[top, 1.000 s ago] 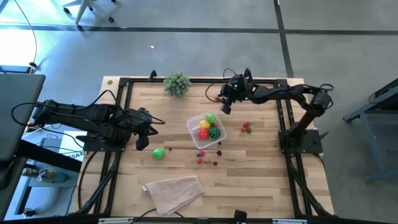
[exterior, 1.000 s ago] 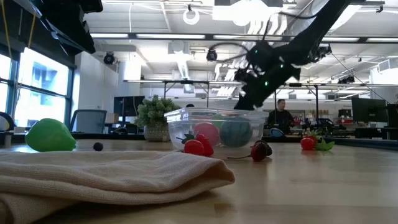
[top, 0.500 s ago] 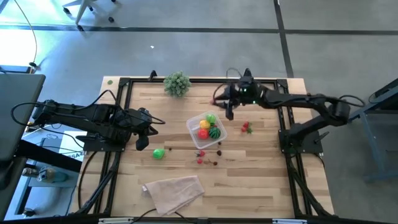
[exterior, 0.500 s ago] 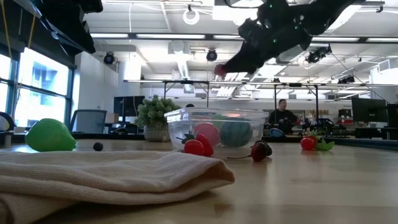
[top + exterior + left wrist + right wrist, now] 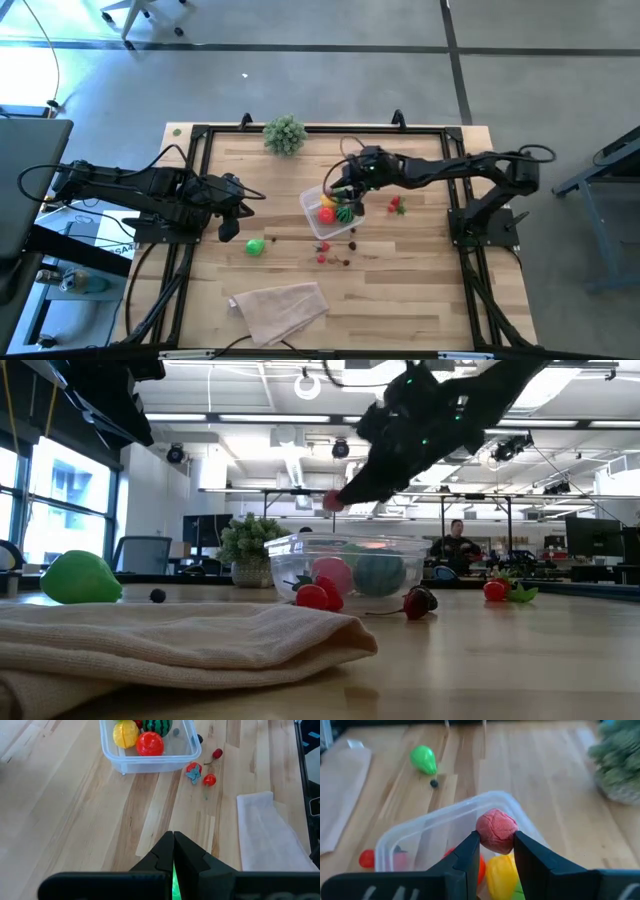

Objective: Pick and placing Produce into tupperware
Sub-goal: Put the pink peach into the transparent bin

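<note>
Right gripper [image 5: 495, 851] holds a small pinkish-red fruit [image 5: 496, 831] above the clear tupperware [image 5: 312, 201]

The fruit is pinched between both fingers, over the box's rim; inside lie a yellow piece [image 5: 125, 733], a red ball [image 5: 150, 743] and a toy watermelon [image 5: 157, 725]; a green pear [image 5: 255, 247] and small red pieces [image 5: 323, 257] lie on the table [image 5: 420, 280]; the left gripper [image 5: 173, 851] waits clenched and empty near the table's left side.

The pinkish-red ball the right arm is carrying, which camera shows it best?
The right wrist view: the pinkish-red ball fills the gap between the right tool's fingers, above the tupperware. The low view shows it as a small spot over the box; in the high view the arm hides it; the left wrist view misses it.
</note>
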Available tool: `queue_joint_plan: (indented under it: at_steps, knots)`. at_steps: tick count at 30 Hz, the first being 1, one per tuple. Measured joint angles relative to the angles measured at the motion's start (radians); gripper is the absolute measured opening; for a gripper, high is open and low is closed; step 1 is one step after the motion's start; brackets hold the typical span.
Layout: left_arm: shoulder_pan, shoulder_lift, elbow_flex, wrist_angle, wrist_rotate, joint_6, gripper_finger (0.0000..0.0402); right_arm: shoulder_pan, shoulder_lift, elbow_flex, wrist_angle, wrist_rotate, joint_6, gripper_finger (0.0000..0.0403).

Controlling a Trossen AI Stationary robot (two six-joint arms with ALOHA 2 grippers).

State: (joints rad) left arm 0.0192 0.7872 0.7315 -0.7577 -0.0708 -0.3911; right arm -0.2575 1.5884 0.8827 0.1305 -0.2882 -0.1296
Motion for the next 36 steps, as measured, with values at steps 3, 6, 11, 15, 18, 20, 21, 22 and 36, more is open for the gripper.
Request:
queue_joint_plan:
  at_steps: [3,6,11,15,18,20,21,22,36]
  knots:
    - [0.000,0.000,0.000,0.000,0.000,0.000,0.0001,0.012,0.079,0.062,-0.030,-0.004,-0.014,0.0096]
    - [0.000,0.000,0.000,0.000,0.000,0.000,0.0001,0.019,0.136,0.131,-0.087,-0.005,-0.033,0.0096]
    - [0.000,0.000,0.000,0.000,0.000,0.000,0.0001,0.029,0.212,0.208,-0.205,0.002,-0.051,0.0096]
    - [0.000,0.000,0.000,0.000,0.000,0.000,0.0001,0.048,0.251,0.237,-0.216,0.037,-0.058,0.0096]
    - [0.000,0.000,0.000,0.000,0.000,0.000,0.0001,0.057,0.273,0.249,-0.224,0.053,-0.070,0.0096]
    - [0.000,0.000,0.000,0.000,0.000,0.000,0.0001,0.062,0.279,0.257,-0.223,0.057,-0.073,0.0096]
    - [0.000,0.000,0.000,0.000,0.000,0.000,0.0001,0.062,0.283,0.258,-0.222,0.064,-0.075,0.0096]
    - [0.000,0.000,0.000,0.000,0.000,0.000,0.0001,0.062,0.287,0.258,-0.222,0.070,-0.079,0.0096]
    - [0.000,0.000,0.000,0.000,0.000,0.000,0.0001,0.062,0.291,0.257,-0.238,0.084,-0.107,0.0116]
